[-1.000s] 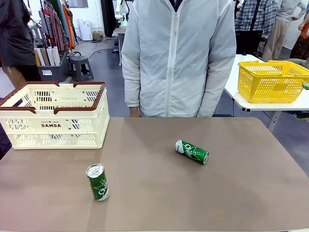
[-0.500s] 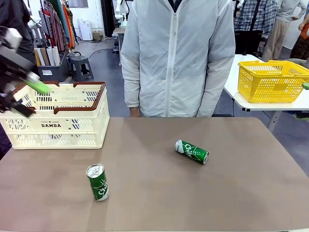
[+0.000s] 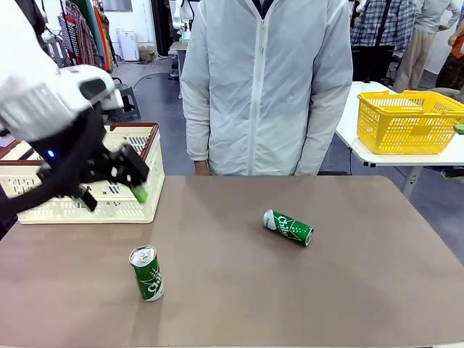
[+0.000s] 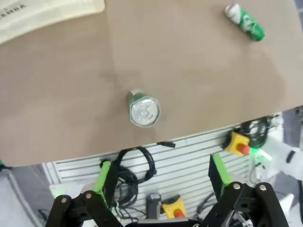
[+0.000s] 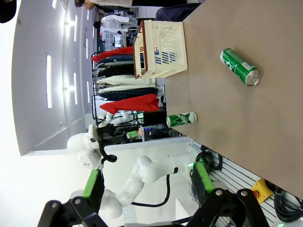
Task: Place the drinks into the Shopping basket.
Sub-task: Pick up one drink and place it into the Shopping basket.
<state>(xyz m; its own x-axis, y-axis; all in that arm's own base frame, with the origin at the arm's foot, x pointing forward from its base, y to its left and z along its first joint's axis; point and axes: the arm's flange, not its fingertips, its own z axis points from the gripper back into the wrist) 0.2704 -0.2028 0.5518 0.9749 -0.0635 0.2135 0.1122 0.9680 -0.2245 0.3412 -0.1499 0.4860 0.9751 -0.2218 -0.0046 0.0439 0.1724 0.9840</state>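
Note:
One green can (image 3: pixel 147 273) stands upright near the table's front left; from above its silver top shows in the left wrist view (image 4: pixel 143 109). A second green can (image 3: pixel 288 227) lies on its side right of centre (image 4: pixel 245 22) (image 5: pixel 240 66). The Shopping basket (image 3: pixel 109 206), cream with a brown rim, sits at the far left (image 5: pixel 161 49). My left gripper (image 3: pixel 114 197) hangs open in front of the basket, above and behind the upright can (image 5: pixel 181 119), nothing between its fingers (image 4: pixel 106 182). My right gripper (image 5: pixel 147 182) is open and empty, off the table's edge.
A person in a white jacket (image 3: pixel 264 87) stands at the far edge of the brown table (image 3: pixel 239 290), hands out of sight. A yellow mesh basket (image 3: pixel 406 119) sits on a separate white table at the back right. Cables and red stop buttons (image 4: pixel 236 144) lie below the front edge.
My left arm has swung in from the left edge, passing over the basket, and now hangs in front of it closer to the upright can. The cans have not moved.

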